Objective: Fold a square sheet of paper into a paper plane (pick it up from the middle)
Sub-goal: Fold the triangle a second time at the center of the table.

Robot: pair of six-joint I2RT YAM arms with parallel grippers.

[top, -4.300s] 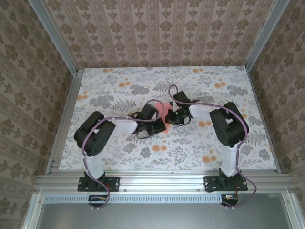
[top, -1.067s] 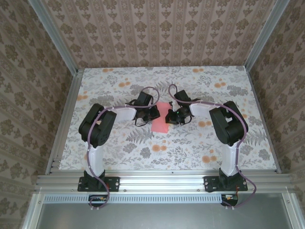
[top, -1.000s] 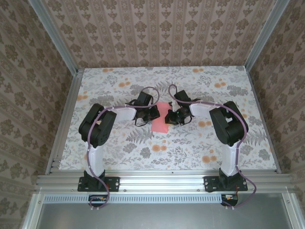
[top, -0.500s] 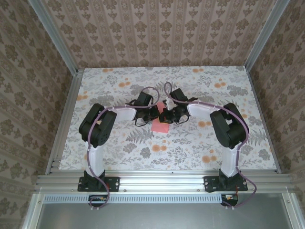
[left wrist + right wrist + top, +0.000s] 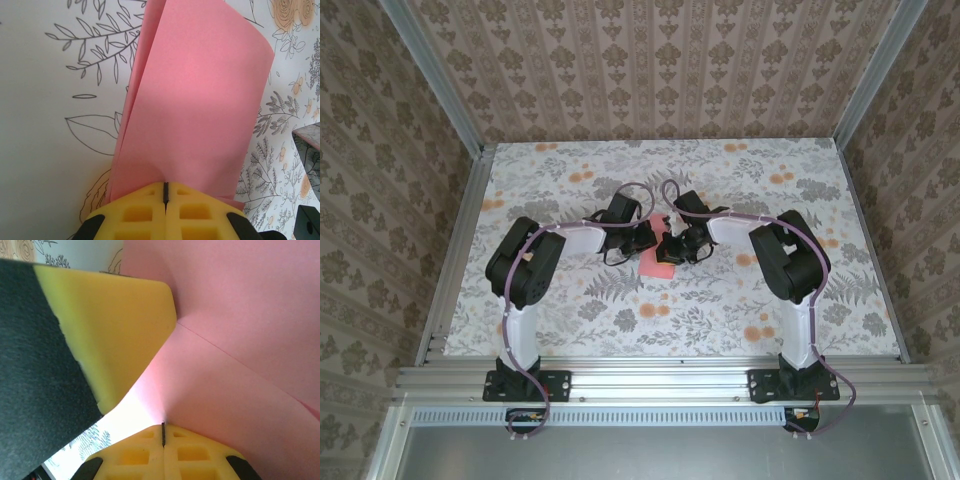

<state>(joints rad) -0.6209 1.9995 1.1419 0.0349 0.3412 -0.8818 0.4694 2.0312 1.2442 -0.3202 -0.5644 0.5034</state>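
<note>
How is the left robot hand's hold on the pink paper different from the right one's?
The left gripper pinches the square sheet of paper from its left side, the right gripper from its right. Ahead of the left gripper the sheet bows in loose rounded layers; ahead of the right gripper it shows a sharp straight crease. Both are yellow-tipped and shut on the sheet.

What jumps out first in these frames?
The pink paper at mid-table, pinched from both sides where the two arms meet. The left gripper is shut on one edge, with the sheet curling away in a loose fold, and the right gripper is shut on it too, beside a sharp crease. After that, the busy floral tabletop and the patterned walls.
</note>
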